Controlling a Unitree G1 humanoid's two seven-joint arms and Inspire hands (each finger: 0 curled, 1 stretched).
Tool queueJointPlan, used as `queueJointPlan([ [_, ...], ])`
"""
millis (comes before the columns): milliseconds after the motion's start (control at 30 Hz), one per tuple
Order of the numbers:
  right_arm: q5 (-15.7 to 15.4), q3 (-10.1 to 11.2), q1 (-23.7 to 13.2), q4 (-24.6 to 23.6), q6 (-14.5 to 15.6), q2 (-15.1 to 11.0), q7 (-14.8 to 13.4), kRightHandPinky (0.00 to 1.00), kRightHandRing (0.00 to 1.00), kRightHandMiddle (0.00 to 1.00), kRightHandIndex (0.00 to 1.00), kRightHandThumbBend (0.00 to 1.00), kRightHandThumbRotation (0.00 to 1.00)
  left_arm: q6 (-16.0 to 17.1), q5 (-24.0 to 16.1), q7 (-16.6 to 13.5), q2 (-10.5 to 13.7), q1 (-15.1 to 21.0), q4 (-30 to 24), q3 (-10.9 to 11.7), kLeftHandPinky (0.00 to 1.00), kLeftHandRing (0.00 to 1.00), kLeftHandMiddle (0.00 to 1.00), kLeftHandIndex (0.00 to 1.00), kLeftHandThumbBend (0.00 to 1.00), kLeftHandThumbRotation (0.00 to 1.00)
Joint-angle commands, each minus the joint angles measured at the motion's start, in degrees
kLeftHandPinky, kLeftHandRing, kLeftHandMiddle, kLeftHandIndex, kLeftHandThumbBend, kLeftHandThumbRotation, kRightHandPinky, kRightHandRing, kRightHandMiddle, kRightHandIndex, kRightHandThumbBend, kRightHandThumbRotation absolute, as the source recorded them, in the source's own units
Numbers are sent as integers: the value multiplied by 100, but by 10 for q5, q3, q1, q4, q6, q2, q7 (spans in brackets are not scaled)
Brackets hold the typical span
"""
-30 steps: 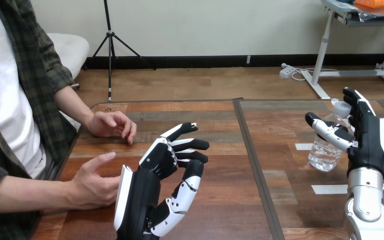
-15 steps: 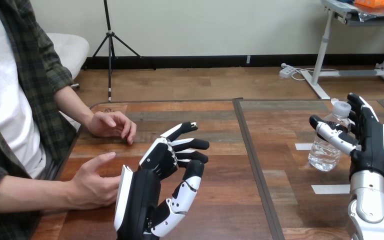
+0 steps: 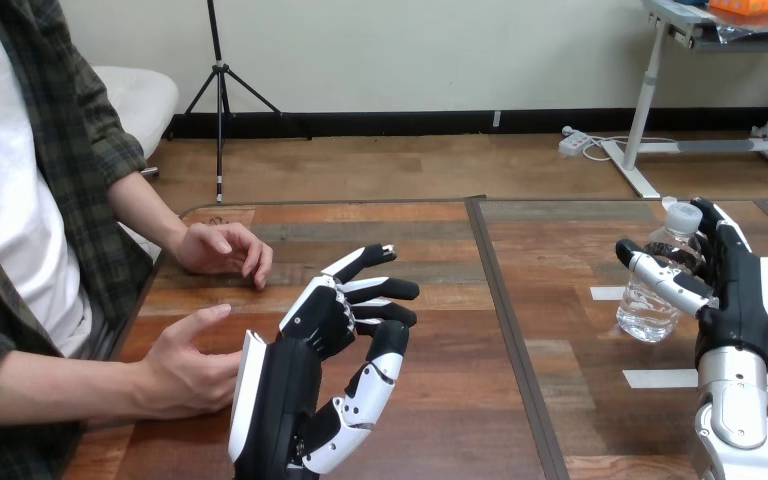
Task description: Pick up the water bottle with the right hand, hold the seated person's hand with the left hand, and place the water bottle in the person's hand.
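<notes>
On the right side of the brown wooden table (image 3: 440, 400), we see the clear plastic water bottle (image 3: 646, 316) with its white cap (image 3: 682, 214). It stands upright on the wood. Our right hand (image 3: 735, 300), black with white shells, is up right beside the bottle. Its thumb (image 3: 660, 275) reaches across the front of the bottle. Its fingers (image 3: 712, 215) point up, nearly straight, at the bottle's right side. So the bottle sits in the gap between the thumb and the fingers. The hand is spread wide and not squeezed around the bottle, and we cannot tell if the thumb touches the plastic. Strips of white tape (image 3: 658, 378) lie flat on the table near the foot of the bottle and by our silver right forearm (image 3: 732, 410). A dark line (image 3: 505, 300) runs down the middle of the table. Across that line, well apart from the bottle, our left hand (image 3: 295, 385) is raised over the wood. Its fingers are loose, a little bent and spread apart, and they hold nothing. Just beside the white back of this hand is the person's nearer hand (image 3: 185, 365), half open. We cannot tell if the two touch. The person's farther hand (image 3: 222, 248) rests on the table farther back, fingers curled down, apart from both of our hands.
</notes>
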State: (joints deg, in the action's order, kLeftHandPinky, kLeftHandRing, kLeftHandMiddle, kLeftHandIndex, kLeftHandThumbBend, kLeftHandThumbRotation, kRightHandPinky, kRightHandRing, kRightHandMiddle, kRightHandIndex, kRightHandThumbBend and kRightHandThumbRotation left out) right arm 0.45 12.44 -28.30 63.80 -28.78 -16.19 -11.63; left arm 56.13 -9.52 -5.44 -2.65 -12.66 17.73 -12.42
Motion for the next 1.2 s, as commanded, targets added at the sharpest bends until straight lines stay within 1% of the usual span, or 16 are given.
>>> queueJointPlan([
  [0, 3, 3, -61, 2, 5, -7, -2, 91, 92, 92, 88, 66, 0, 4, -3, -4, -15, -1, -15, 0, 48, 58, 66, 77, 29, 46],
  [400, 3, 3, -66, 7, 24, -7, -2, 89, 91, 91, 87, 67, 0, 5, 0, -2, -14, -3, -15, -3, 48, 58, 66, 77, 29, 46],
  [533, 3, 3, -66, 9, 27, -7, -2, 89, 91, 91, 87, 67, 0, 8, -4, -4, -15, -3, -14, -2, 48, 58, 66, 77, 28, 45],
  [733, 3, 3, -69, 14, 28, -7, 1, 89, 91, 91, 88, 67, 0, 5, 3, -1, -15, -3, -15, -4, 48, 58, 66, 77, 29, 45],
  [1167, -3, -1, -75, 25, 39, -12, -2, 90, 91, 91, 88, 67, 0, 5, -2, -4, -16, -7, -17, -2, 48, 58, 65, 76, 29, 45],
])
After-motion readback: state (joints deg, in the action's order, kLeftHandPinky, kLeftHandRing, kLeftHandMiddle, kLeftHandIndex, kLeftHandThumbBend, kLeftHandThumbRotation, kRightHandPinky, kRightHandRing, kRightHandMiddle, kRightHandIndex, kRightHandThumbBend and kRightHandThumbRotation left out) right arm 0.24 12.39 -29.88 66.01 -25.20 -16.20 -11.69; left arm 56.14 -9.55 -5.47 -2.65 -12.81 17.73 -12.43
